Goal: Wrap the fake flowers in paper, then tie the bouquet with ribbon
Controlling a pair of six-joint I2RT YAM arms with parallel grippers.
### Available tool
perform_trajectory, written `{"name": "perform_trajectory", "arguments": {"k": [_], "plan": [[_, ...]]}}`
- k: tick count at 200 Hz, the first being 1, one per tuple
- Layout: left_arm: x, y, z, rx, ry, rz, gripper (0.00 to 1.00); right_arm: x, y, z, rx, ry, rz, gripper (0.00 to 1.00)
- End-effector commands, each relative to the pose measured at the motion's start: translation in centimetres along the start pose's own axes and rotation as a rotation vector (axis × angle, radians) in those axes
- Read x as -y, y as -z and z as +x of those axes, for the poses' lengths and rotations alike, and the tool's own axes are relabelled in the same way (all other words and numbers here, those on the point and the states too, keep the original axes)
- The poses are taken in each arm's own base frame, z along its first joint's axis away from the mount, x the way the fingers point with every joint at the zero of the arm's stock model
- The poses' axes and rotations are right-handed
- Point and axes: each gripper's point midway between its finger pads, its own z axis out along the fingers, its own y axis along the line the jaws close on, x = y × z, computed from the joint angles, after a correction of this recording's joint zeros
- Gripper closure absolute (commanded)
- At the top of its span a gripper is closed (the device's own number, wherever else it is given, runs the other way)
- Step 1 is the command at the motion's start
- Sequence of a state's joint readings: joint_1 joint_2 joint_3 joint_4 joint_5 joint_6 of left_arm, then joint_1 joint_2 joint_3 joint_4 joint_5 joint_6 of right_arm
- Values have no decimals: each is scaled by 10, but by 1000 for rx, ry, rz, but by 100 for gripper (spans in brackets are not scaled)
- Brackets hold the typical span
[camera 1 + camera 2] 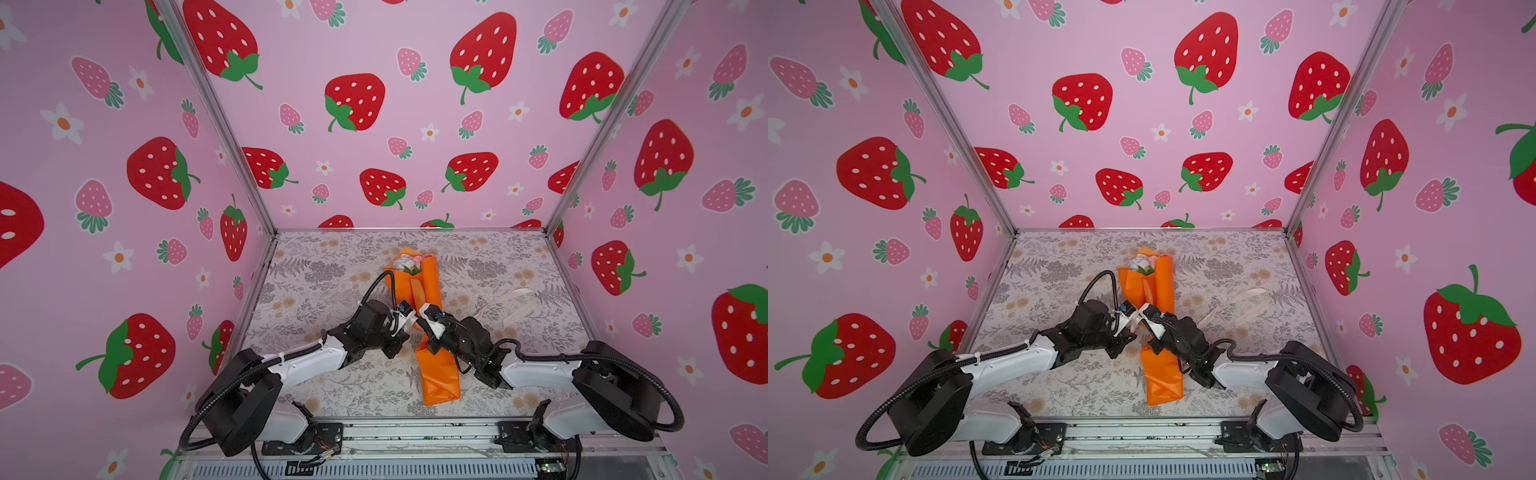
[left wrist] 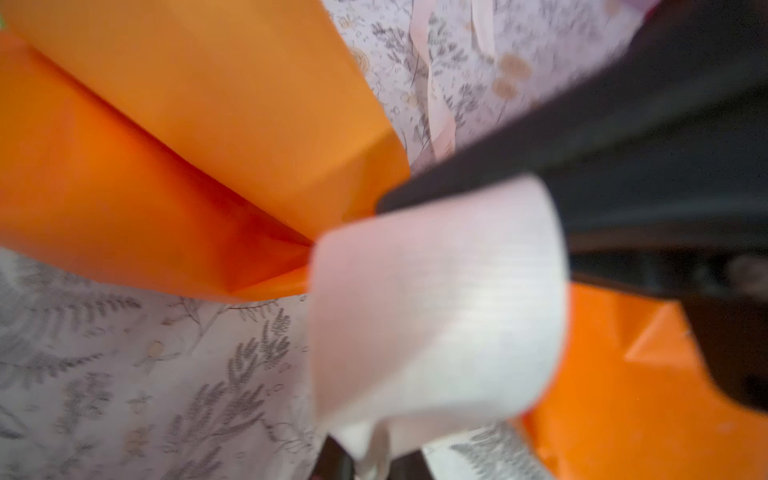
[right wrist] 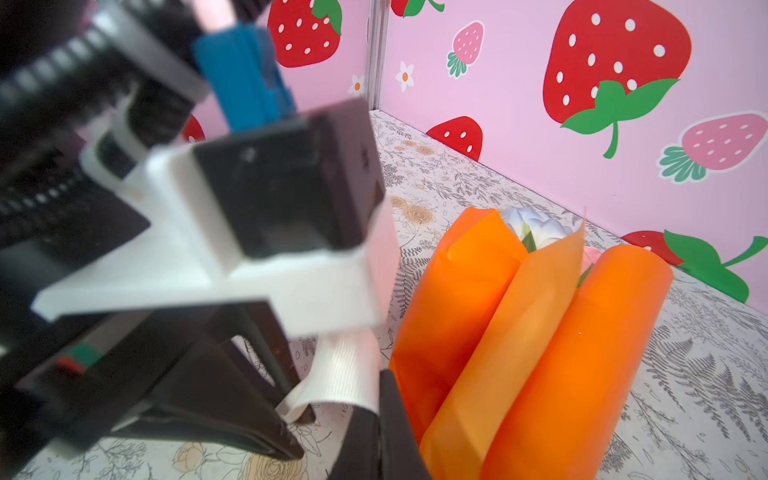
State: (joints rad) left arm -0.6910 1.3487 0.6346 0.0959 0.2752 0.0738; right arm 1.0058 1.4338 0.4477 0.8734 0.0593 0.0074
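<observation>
The bouquet of fake flowers [image 1: 419,286] [image 1: 1156,286] lies on the table in orange wrapping paper, its white and pink roses [image 3: 532,226] at the far end. Both grippers meet over its narrow middle. My left gripper [image 1: 409,322] [image 1: 1133,324] [image 2: 374,461] is shut on a cream ribbon [image 2: 436,299], which loops up from its jaws. My right gripper [image 1: 420,316] [image 1: 1145,316] [image 3: 374,436] is shut on the same ribbon [image 3: 345,374], right beside the orange paper [image 3: 540,353]. The short ribbon span between the two grippers is slack and curled.
The ribbon's loose tail [image 1: 515,303] [image 1: 1246,303] lies on the floral table cover to the right of the bouquet. Strawberry-print walls [image 1: 415,124] close in the table on three sides. The left wrist camera mount [image 3: 270,187] fills much of the right wrist view.
</observation>
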Motion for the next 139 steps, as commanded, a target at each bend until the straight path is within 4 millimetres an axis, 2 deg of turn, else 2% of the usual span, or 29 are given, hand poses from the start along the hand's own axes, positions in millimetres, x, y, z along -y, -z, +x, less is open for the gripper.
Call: {"name": "perform_trajectory", "arguments": {"k": [1, 14, 27, 46, 68, 93, 108, 120, 122, 139], "plan": [[6, 15, -29, 76, -33, 22, 100, 6, 6, -8, 26, -19, 35, 94], [10, 20, -33, 82, -29, 35, 100, 7, 8, -8, 20, -25, 38, 93], [14, 27, -39, 96, -23, 53, 100, 13, 11, -8, 9, -45, 69, 88], [18, 35, -53, 130, 14, 67, 100, 27, 20, -9, -17, -112, 141, 75], [22, 42, -72, 165, 68, 85, 100, 43, 39, -10, -16, -209, 184, 68], [25, 44, -92, 175, 132, 103, 100, 66, 64, 4, -28, -345, 223, 62], [28, 42, -94, 156, 128, 108, 100, 89, 81, 12, -37, -456, 293, 59], [29, 40, -94, 146, 129, 114, 100, 111, 95, 30, -78, -583, 374, 47], [30, 40, -94, 142, 131, 117, 100, 116, 100, 27, -62, -599, 388, 46], [38, 39, -95, 140, 132, 147, 100, 152, 124, 58, -131, -754, 536, 46]]}}
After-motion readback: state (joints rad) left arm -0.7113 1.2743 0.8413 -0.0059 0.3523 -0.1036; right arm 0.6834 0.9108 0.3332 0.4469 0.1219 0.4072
